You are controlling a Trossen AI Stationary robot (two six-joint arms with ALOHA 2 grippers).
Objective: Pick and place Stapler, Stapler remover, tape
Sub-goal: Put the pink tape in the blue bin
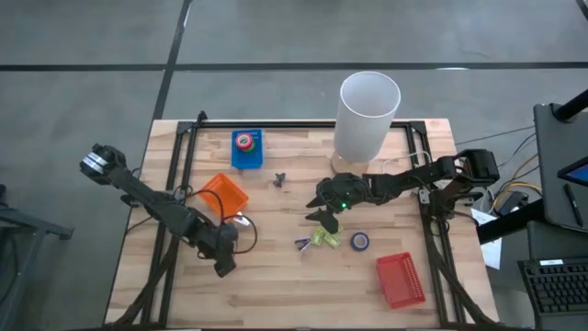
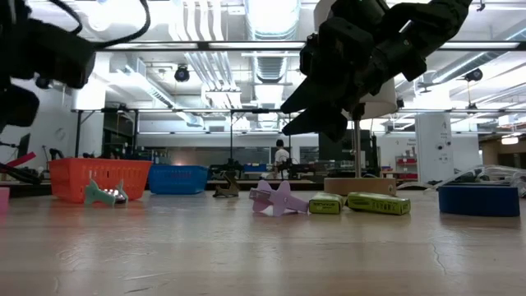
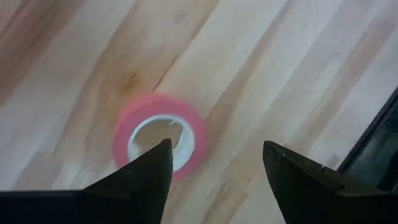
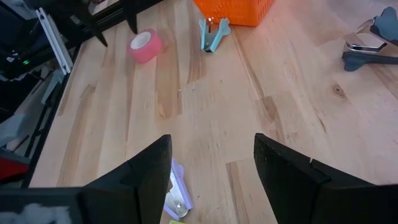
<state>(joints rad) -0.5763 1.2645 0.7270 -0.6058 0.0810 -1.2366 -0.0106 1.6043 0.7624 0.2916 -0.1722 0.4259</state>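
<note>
A pink tape roll [image 3: 160,138] lies flat on the wooden table. My left gripper [image 3: 214,146] is open and points down over it, one fingertip over the roll's hole and the other beyond its rim; in the high view the left gripper [image 1: 223,265] hides the roll. My right gripper [image 1: 322,213] is open and empty above mid-table, over a purple stapler remover [image 1: 303,243] and yellow-green pieces [image 1: 323,237]. A blue tape roll [image 1: 359,241] lies to their right. A red tape roll [image 1: 244,142] sits in a blue tray [image 1: 246,158]. A dark stapler [image 1: 278,177] remover and a teal remover [image 4: 213,34] lie on the table.
An orange basket [image 1: 225,193] stands near the left arm. A tall white cylinder [image 1: 367,115] stands at the far middle, and a red basket [image 1: 401,279] sits at the near right. A black frame [image 1: 179,184] runs along the table's left and right sides.
</note>
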